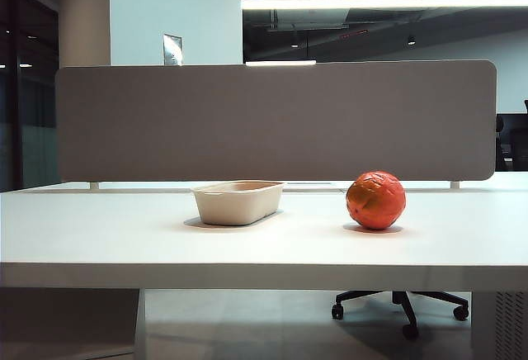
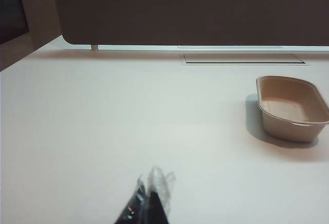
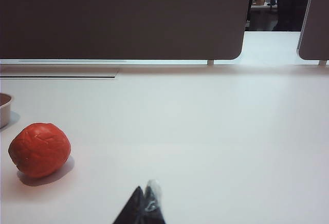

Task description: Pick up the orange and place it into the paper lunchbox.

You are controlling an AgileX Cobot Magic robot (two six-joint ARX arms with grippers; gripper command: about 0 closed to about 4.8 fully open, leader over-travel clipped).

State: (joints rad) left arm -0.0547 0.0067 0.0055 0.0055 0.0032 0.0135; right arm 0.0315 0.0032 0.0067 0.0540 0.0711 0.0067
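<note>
The orange [image 1: 375,200], reddish with a crackled skin, rests on the white table right of centre; the right wrist view also shows the orange [image 3: 39,149]. An empty beige paper lunchbox [image 1: 238,201] stands near the table's middle, and the left wrist view has the same lunchbox [image 2: 291,107]. My left gripper [image 2: 153,179] shows only as dark tips pressed together, shut and empty, well short of the lunchbox. My right gripper [image 3: 146,189] is likewise shut with nothing in it, away from the orange. Neither arm shows in the exterior view.
A grey partition screen [image 1: 276,120] stands along the table's far edge. A cable slot [image 2: 241,59] lies in the tabletop just before it. An office chair base [image 1: 402,302] is under the table at the right.
</note>
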